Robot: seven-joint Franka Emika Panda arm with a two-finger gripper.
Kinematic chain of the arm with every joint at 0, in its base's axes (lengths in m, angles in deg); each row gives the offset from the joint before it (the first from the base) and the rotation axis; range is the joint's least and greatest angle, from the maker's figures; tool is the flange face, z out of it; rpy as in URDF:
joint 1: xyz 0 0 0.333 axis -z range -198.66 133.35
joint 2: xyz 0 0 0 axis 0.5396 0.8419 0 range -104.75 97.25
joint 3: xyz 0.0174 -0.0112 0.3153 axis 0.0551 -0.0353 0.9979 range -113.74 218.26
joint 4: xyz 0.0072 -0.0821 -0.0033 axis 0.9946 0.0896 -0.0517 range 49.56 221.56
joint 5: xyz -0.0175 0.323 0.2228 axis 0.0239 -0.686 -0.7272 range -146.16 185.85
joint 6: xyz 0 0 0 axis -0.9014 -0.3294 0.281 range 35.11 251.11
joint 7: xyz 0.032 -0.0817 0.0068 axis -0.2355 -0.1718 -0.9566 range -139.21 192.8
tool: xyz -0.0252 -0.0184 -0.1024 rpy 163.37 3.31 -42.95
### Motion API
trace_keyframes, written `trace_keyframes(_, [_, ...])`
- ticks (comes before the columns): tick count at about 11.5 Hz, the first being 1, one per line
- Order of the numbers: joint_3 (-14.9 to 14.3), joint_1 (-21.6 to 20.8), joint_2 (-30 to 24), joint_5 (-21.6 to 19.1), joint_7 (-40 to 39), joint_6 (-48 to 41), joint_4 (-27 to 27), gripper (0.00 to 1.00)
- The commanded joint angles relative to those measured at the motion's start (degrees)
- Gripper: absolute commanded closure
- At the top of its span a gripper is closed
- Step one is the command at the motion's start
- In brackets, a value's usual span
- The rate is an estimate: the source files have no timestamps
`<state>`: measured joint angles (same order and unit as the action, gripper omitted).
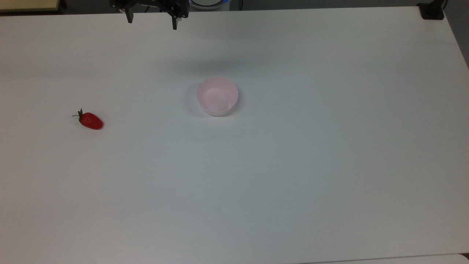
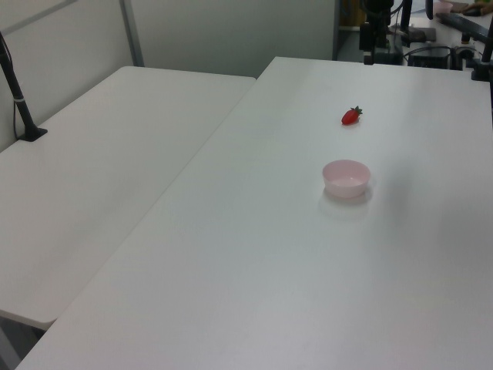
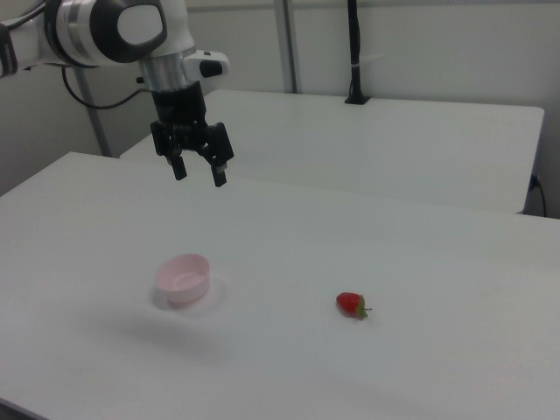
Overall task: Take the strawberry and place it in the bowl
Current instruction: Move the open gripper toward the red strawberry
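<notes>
A small red strawberry (image 1: 90, 120) with a green stem lies on the white table (image 1: 293, 165) at the top view's left; it also shows as the strawberry (image 2: 351, 116) and the strawberry (image 3: 351, 304). The pale pink bowl (image 1: 217, 96) stands upright near the table's middle, seen too as the bowl (image 2: 346, 178) and the bowl (image 3: 183, 278), with nothing inside. My gripper (image 3: 199, 170) hangs high above the table, open, holding nothing, well apart from both. The gripper (image 1: 151, 21) sits at the top view's upper edge.
A second white table (image 2: 100, 169) adjoins along the left view's left. A black post (image 2: 17, 92) stands on it. A black clamp (image 1: 431, 11) sits at the table's far corner in the top view's upper right.
</notes>
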<state>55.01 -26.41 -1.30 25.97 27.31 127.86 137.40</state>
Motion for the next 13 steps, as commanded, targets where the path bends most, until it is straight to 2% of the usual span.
trace_keyframes(1, [-0.3,1.0,-0.8,-1.6,-2.7,0.1,0.9,0.00])
trace_keyframes(6, [-0.3,1.8,-0.8,-2.4,-3.1,0.2,0.9,0.00])
trace_keyframes(9, [-0.3,4.1,0.4,-3.3,-14.2,1.3,0.9,0.00])
trace_keyframes(10, [-0.3,5.5,1.6,-4.7,-19.6,1.8,0.8,0.00])
trace_keyframes(13, [-0.4,8.1,6.1,-5.1,-31.5,7.7,0.7,0.00])
